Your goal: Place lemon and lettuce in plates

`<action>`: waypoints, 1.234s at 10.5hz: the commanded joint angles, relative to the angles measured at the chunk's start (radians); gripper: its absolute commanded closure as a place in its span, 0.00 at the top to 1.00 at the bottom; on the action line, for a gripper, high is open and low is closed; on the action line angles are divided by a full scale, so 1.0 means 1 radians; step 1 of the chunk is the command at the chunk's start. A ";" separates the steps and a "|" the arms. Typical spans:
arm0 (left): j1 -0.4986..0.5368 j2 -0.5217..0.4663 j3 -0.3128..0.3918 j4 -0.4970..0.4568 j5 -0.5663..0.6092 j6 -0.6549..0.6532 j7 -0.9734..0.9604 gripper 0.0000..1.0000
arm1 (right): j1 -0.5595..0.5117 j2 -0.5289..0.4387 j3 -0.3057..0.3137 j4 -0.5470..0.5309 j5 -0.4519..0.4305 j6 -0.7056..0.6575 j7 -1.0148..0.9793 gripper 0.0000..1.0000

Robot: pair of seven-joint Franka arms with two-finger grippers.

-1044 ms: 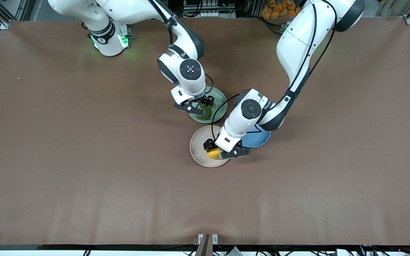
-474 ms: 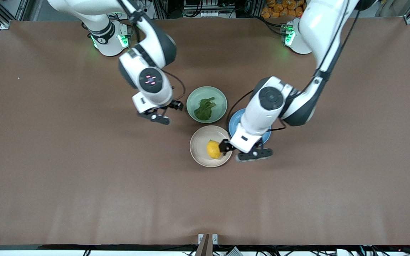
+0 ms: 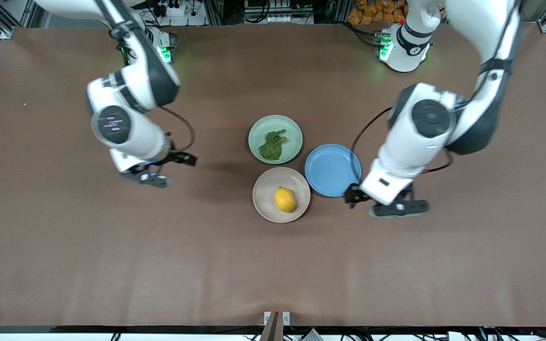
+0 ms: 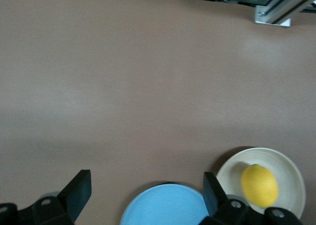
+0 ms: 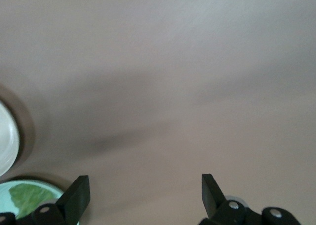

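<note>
The yellow lemon (image 3: 285,199) lies in the beige-white plate (image 3: 266,189). The dark green lettuce (image 3: 273,144) lies in the mint green plate (image 3: 291,130). My left gripper (image 3: 377,203) is open and empty, over the table beside the blue plate toward the left arm's end. My right gripper (image 3: 166,169) is open and empty, over bare table toward the right arm's end. The left wrist view shows the left gripper (image 4: 145,193), the lemon (image 4: 259,185) and its plate (image 4: 292,166). The right wrist view shows the right gripper (image 5: 144,194), the lettuce (image 5: 29,198) and the beige-white plate's edge (image 5: 6,138).
An empty blue plate (image 3: 332,170) sits beside the two other plates, toward the left arm's end; it also shows in the left wrist view (image 4: 165,207). The brown table (image 3: 112,260) spreads wide around the plates.
The left gripper has left the lemon in the beige-white plate and drawn away toward its own end. The right gripper has left the lettuce in the mint plate and drawn away toward its end.
</note>
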 commanded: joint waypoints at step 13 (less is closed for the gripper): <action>0.201 -0.373 -0.008 -0.025 -0.028 -0.454 0.271 1.00 | -0.161 -0.123 -0.317 0.239 -0.019 -0.210 -0.662 1.00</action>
